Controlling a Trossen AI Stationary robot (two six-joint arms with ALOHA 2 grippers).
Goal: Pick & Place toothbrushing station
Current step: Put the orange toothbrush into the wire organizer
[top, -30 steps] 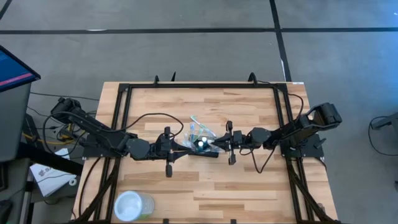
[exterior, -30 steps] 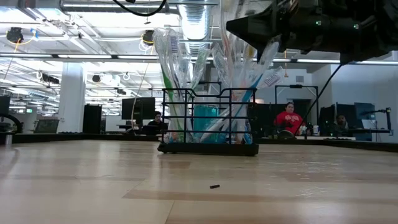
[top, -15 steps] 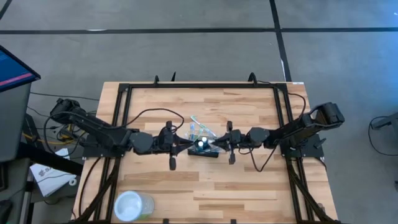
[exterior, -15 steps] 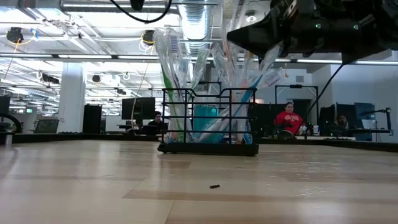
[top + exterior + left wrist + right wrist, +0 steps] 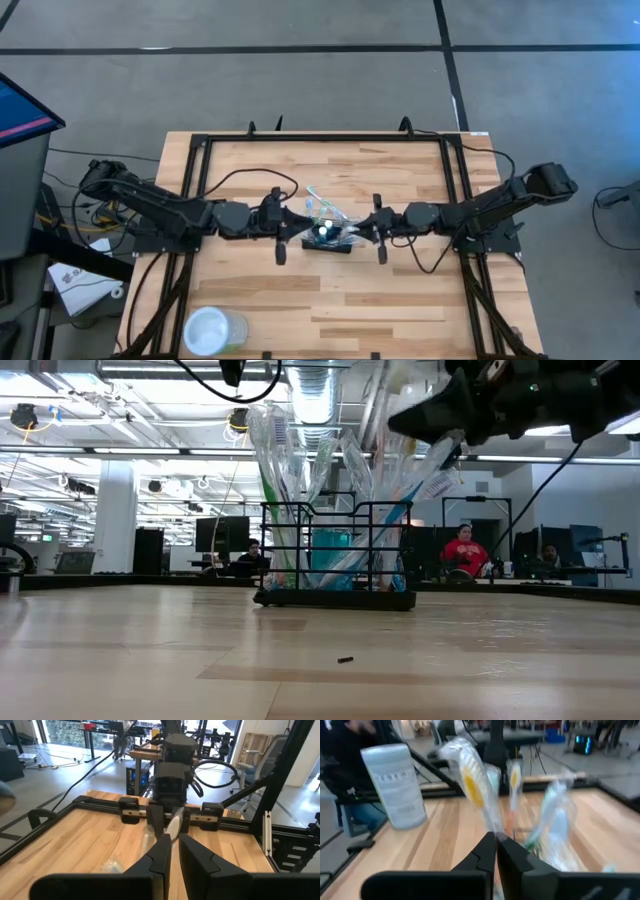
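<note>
The toothbrushing station [image 5: 330, 241], a small black wire caddy [image 5: 335, 575], stands on its base at the table's middle. Several wrapped toothbrushes [image 5: 275, 470] stick up out of it. My left gripper [image 5: 303, 228] comes at it from the table's left, high over the brush tops, shut on a pale wrapped toothbrush [image 5: 172, 827]. My right gripper [image 5: 357, 233] comes from the table's right. It is shut [image 5: 496, 850] and lies about level, right at the brush tops [image 5: 470, 785]. My left gripper pinches a pale wrapped toothbrush near its upper end [image 5: 173, 831] between its two fingers, coming in about level from the table's left. The brush's lower part is hidden. My right gripper is shut close to a wrapped brush; whether it touches the brush cannot be told.
A white round tub [image 5: 213, 330] stands at the table's near left corner. A small black fleck [image 5: 345, 659] lies on the wood in front of the caddy. A black frame [image 5: 325, 138] runs around the table's edges.
My left gripper has swung a little toward the table's far edge, still shut. My right gripper has drawn back toward the table's right edge and tipped a little downward. The caddy has stayed in place.
</note>
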